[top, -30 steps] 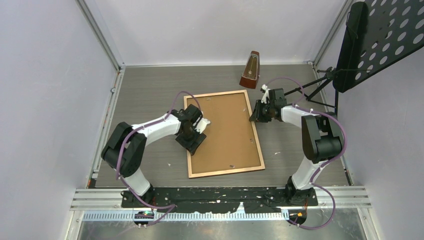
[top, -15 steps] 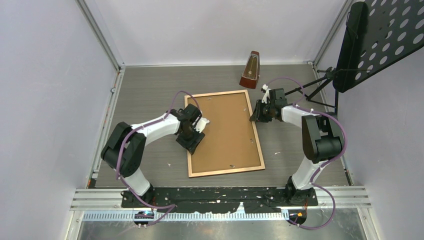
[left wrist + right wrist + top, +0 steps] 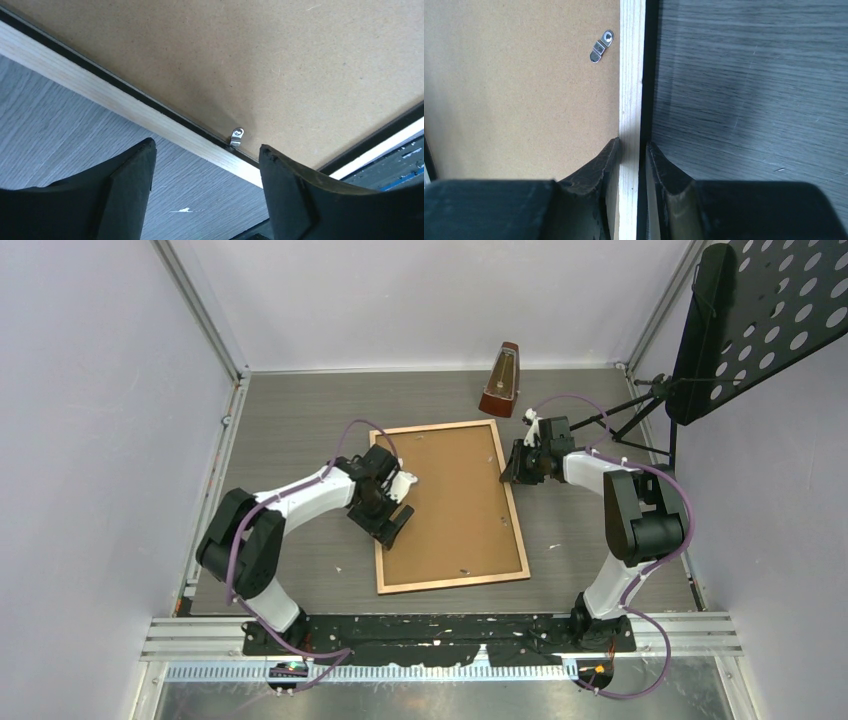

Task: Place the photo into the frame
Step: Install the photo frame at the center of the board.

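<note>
The frame (image 3: 456, 582) lies face down on the table, its light wood rear border showing around a brown backing board (image 3: 455, 510). The photo is hidden from every view. My left gripper (image 3: 390, 523) hovers open over the frame's left border (image 3: 100, 92), holding nothing. A small metal clip (image 3: 237, 136) sits on the board's edge just ahead of its fingertips, between them. My right gripper (image 3: 512, 472) is shut on the frame's right border (image 3: 630, 75), one finger on the board side and one on the table side. Another clip (image 3: 601, 45) lies ahead of it.
A wooden metronome (image 3: 500, 380) stands behind the frame's far right corner. A black perforated music stand (image 3: 760, 320) rises at the right, its legs (image 3: 640, 405) reaching towards the right arm. Walls enclose the table on three sides.
My left gripper's jaws have opened wider and the wrist has stayed in place over the frame's left edge. The right gripper has kept its hold without moving.
</note>
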You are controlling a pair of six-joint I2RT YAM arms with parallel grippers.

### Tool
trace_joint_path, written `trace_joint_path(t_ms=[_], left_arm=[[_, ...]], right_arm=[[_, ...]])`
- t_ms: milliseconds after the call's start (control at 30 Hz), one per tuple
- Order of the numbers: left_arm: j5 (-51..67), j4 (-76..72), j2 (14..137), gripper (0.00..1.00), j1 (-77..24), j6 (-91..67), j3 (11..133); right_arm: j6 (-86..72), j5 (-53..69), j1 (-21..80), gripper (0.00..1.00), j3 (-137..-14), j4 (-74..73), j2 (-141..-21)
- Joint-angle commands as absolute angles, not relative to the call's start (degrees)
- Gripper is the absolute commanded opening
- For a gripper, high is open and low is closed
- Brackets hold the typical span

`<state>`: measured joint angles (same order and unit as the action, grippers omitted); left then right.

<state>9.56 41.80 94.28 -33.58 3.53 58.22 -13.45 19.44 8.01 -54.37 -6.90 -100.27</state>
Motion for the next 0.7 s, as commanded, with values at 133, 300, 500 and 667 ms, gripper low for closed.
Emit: trace_joint_path(t_ms=[133,300,500,667], left_arm=[[13.56,41.22,92.07,0.8,-28.86,3.88,59.97],[13.52,41.12,94.25,0.79,-27.84,4.35,62.29],[13.29,41.76,99.07,0.75,-27.39,3.0,67.24],[14.28,42.93,102.96,0.68,-25.66,0.51,70.65]], right_arm=[[-12.99,18.97,7.53,0.06,-54.54,-5.8,-100.09],[-12.67,19.64,7.47,0.06,-54.54,-6.08,-99.92],[-11.79,21.43,7.46,0.06,-54.36,-6.57,-99.11],[-10.99,22.9,7.5,0.06,-53.9,-7.57,-98.37]])
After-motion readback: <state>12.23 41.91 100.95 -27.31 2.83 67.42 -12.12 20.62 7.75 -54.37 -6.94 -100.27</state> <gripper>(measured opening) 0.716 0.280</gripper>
